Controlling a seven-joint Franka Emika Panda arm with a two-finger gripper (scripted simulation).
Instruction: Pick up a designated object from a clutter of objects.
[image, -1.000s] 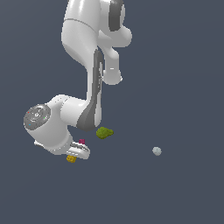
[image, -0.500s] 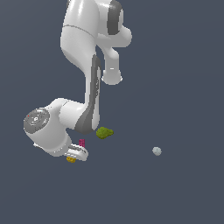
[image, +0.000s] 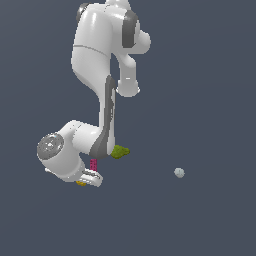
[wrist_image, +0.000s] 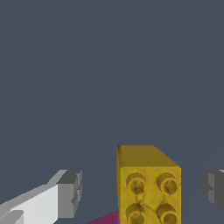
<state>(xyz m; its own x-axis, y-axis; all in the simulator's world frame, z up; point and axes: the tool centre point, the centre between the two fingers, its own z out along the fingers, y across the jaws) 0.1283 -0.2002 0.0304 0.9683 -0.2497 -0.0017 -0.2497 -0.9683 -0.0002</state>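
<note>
Close up, the wrist view shows the gripper (wrist_image: 141, 192) spread wide, its two grey fingertips (wrist_image: 70, 193) standing apart on either side of the yellow block (wrist_image: 148, 186) with clear gaps to both; neither pad touches it. The block sits between them, nearer one finger than the other, studs facing the camera, four of them visible, with its lower part cut off by the frame edge. A sliver of the magenta brick (wrist_image: 105, 218) pokes in just beside the block's base, also cropped, so whether the two touch cannot be told.

The exterior view gives what the wrist camera cannot: the white arm (image: 100, 75) bent low over the dark grey floor (image: 210, 100), its hand (image: 90, 176) down at floor level. There the block (image: 81, 183) is only a small yellow speck peeping out beneath the hand, and the fingers themselves are too small to make out. The brick (image: 93, 164) stands as a short magenta strip just behind the hand, mostly in plain view. The olive-green blob (image: 119, 151) lies near the forearm link, partly masked by it. The pale ball (image: 179, 172) rests well apart, toward the exterior view's right.
</note>
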